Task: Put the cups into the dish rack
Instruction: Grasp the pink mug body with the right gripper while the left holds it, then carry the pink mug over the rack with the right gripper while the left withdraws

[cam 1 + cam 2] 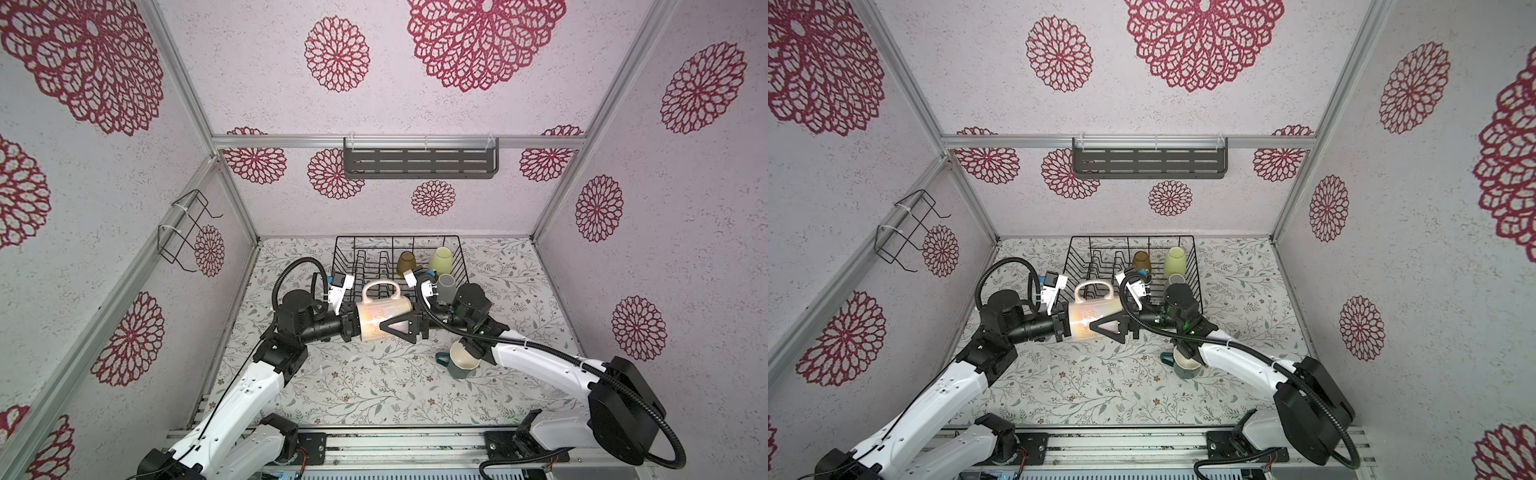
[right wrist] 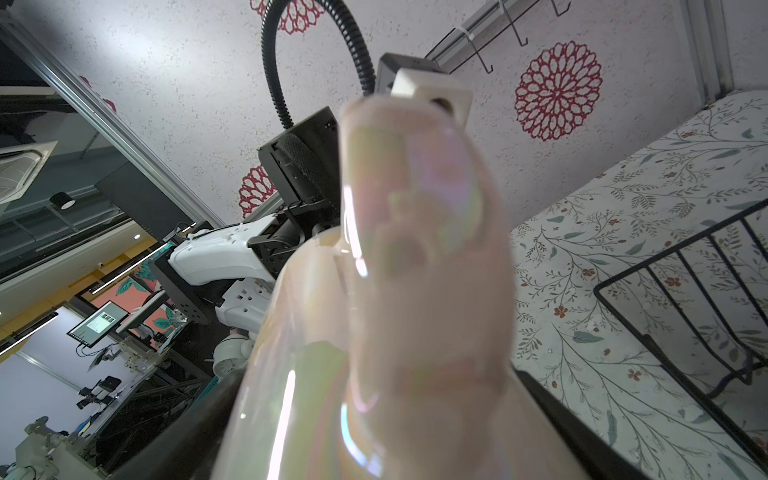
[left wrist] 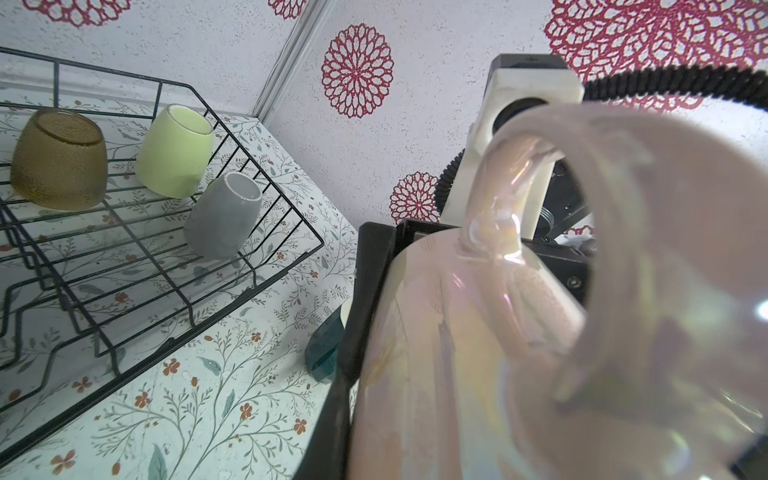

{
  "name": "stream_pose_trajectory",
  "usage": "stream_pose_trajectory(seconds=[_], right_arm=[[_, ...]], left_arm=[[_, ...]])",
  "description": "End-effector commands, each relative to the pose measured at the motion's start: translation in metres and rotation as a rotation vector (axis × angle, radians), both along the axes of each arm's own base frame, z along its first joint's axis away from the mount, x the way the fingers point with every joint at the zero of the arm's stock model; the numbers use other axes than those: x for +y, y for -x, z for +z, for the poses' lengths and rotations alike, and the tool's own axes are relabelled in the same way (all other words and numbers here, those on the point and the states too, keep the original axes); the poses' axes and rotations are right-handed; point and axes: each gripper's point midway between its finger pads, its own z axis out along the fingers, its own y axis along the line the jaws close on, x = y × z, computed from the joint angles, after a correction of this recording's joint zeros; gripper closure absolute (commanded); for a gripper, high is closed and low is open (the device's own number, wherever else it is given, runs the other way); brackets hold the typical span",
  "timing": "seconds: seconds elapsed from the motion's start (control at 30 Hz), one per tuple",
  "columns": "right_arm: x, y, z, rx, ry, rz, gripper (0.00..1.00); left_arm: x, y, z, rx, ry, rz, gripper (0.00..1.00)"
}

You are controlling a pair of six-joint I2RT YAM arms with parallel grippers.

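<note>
Both top views: one pearly pink mug (image 1: 380, 318) hangs sideways, handle up, just before the dish rack (image 1: 395, 237). The left gripper (image 1: 353, 326) clenches one end. The right gripper (image 1: 392, 328) straddles the body, jaws wide; whether it presses the mug cannot be told. One dark teal mug (image 1: 459, 368) sits under the right forearm, open table (image 1: 353, 386) beside it.

Left wrist view: three cups, amber glass (image 3: 58, 162), lime tumbler (image 3: 174, 151) and grey tumbler (image 3: 222, 216), occupy the rack's corner.

Right wrist view: the mug blocks the middle of the frame.

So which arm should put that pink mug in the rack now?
Right, probably: the right claw straddles the pink mug across its body, while the left claw only pinches one end. The dish rack is just behind.
</note>
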Motion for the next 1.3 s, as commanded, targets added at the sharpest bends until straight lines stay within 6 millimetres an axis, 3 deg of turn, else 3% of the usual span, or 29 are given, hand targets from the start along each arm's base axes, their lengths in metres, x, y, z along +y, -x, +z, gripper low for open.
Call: stream_pose_trajectory(seconds=[0.0,0.1,0.17,0.3,0.5,0.6,0.73,0.83,1.03,1.27], right_arm=[[0.0,0.034,0.033,-0.108,-0.101,0.137,0.22],[-0.003,0.026,0.034,-0.077,-0.11,0.122,0.28],[-0.004,0.017,0.035,-0.046,-0.119,0.102,0.33],[-0.009,0.002,0.034,0.046,-0.138,0.098,0.43],[-0.019,-0.019,0.031,0.171,-0.19,0.089,0.54],[-0.023,-0.029,0.026,0.224,-0.206,0.083,0.57],[-0.029,-0.042,0.021,0.266,-0.221,0.05,0.59],[-0.033,-0.055,0.013,0.285,-0.195,0.012,0.59],[-0.036,-0.084,-0.018,0.289,-0.03,-0.129,0.59],[-0.049,-0.12,-0.06,0.172,0.347,-0.365,0.59]], left_arm=[[0.014,-0.029,0.018,-0.041,0.022,0.16,0.92],[0.02,-0.032,0.016,-0.039,0.014,0.203,0.88],[0.023,-0.033,0.015,-0.032,0.007,0.216,0.79],[0.025,-0.034,0.012,-0.025,-0.004,0.232,0.69],[0.033,-0.039,0.009,-0.008,-0.009,0.278,0.66],[0.037,-0.044,0.006,0.0,-0.014,0.307,0.64],[0.044,-0.048,0.002,0.014,-0.023,0.338,0.45],[0.055,-0.053,-0.004,0.028,-0.036,0.393,0.39],[0.086,-0.058,-0.009,0.052,-0.046,0.526,0.32],[0.123,-0.056,-0.014,0.074,-0.127,0.705,0.22]])
